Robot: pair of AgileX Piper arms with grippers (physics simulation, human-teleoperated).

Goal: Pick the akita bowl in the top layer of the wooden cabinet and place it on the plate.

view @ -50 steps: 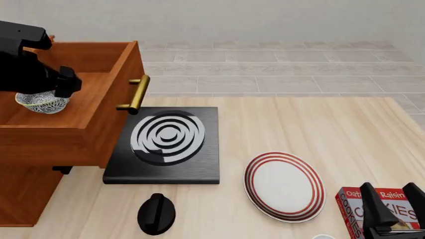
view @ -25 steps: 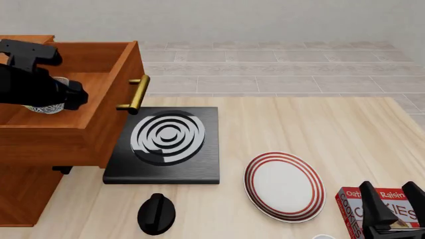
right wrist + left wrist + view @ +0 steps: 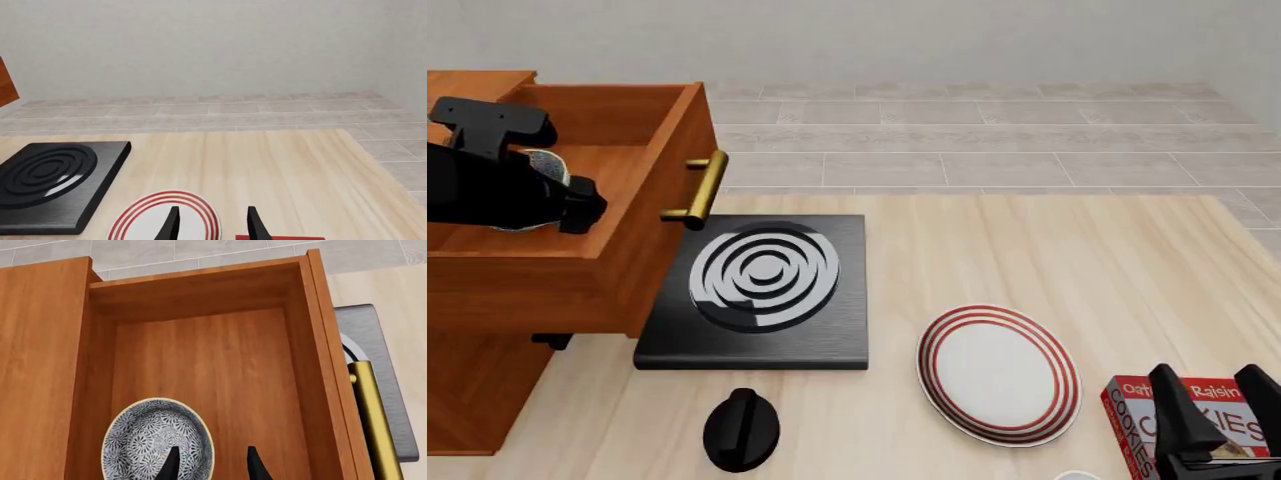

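The akita bowl (image 3: pixel 153 435) sits inside the pulled-out top layer (image 3: pixel 220 365) of the wooden cabinet (image 3: pixel 467 390). In the left wrist view my left gripper (image 3: pixel 212 465) is open above it. One finger is over the bowl's inside and the other over the drawer floor, with the rim between them. In the front view the left arm covers most of the bowl (image 3: pixel 542 166). The plate (image 3: pixel 998 375) lies on the table at the front right. My right gripper (image 3: pixel 1217 410) stands open just right of the plate (image 3: pixel 140 222), holding nothing.
A black stove (image 3: pixel 761 290) with white rings lies beside the drawer's brass handle (image 3: pixel 701 190). A black knob-shaped object (image 3: pixel 741 430) stands in front of the stove. A red cookie box (image 3: pixel 1134 420) lies under the right gripper.
My left arm has shifted over the bowl inside the drawer, so the front view now shows only a sliver of it. The right arm has not moved.
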